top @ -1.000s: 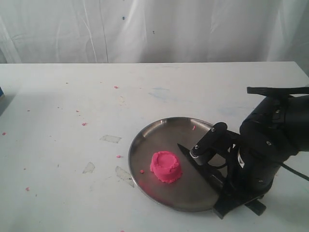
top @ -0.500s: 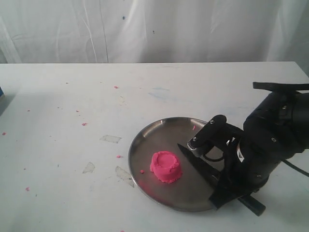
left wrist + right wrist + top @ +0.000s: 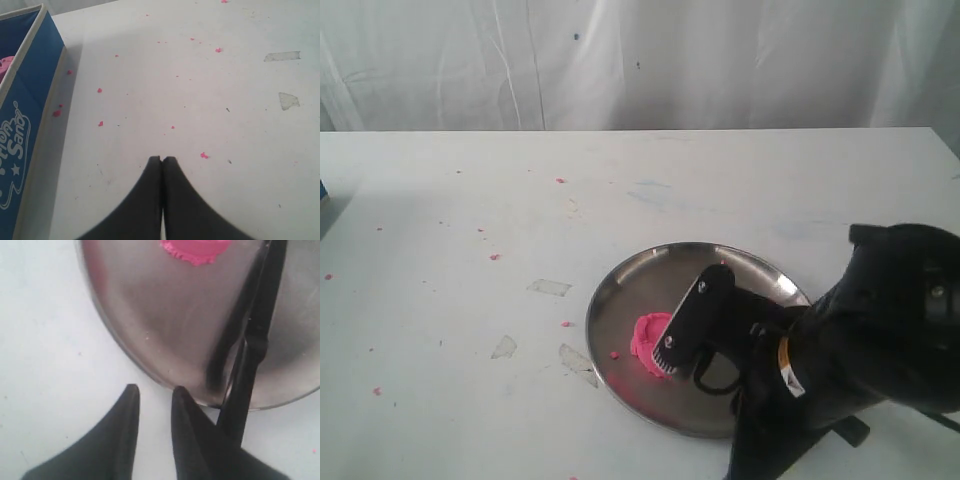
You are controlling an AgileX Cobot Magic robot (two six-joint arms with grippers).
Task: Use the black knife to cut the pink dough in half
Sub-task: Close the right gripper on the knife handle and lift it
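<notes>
1. Right arm (image 3: 840, 370) swung further in over the plate (image 3: 620, 300) since a second ago; then it sat over the plate's right part, now its bulk covers the plate's right half and part of the dough (image 3: 648, 340).
2. Meaning for the task: looks like a reposition toward the knife (image 3: 260, 330) rather than a cut. Dough reads as one mound, though only its left edge shows from the exterior.
3. Right gripper (image 3: 155, 395): fingers slightly parted, nothing between them, tips over bare table (image 3: 470, 200) just outside the plate rim. Knife lies beside them, not gripped.
4. Knife: leaning across the rim, blade inside the plate, handle end running out over the table close by the right finger. Hidden behind the arm in the exterior view except for the handle end.
5. Dough: on the plate, left of centre in the exterior view; in the right wrist view only a pink edge at the far side of the plate. Apart from the blade, as far as the cropped view allows.
6. Plate: holds dough, knife blade, one pink crumb (image 3: 613, 354) near the dough.
7. Left gripper (image 3: 162, 160): fingers pressed together, empty, well above the table well away from the plate.
8. Blue box (image 3: 25, 115) beside the left gripper; something pink inside at the corner, too little visible to name.
9. Crumbs (image 3: 204, 155) and clear tape scraps (image 3: 282, 56) scattered on the table.
</notes>
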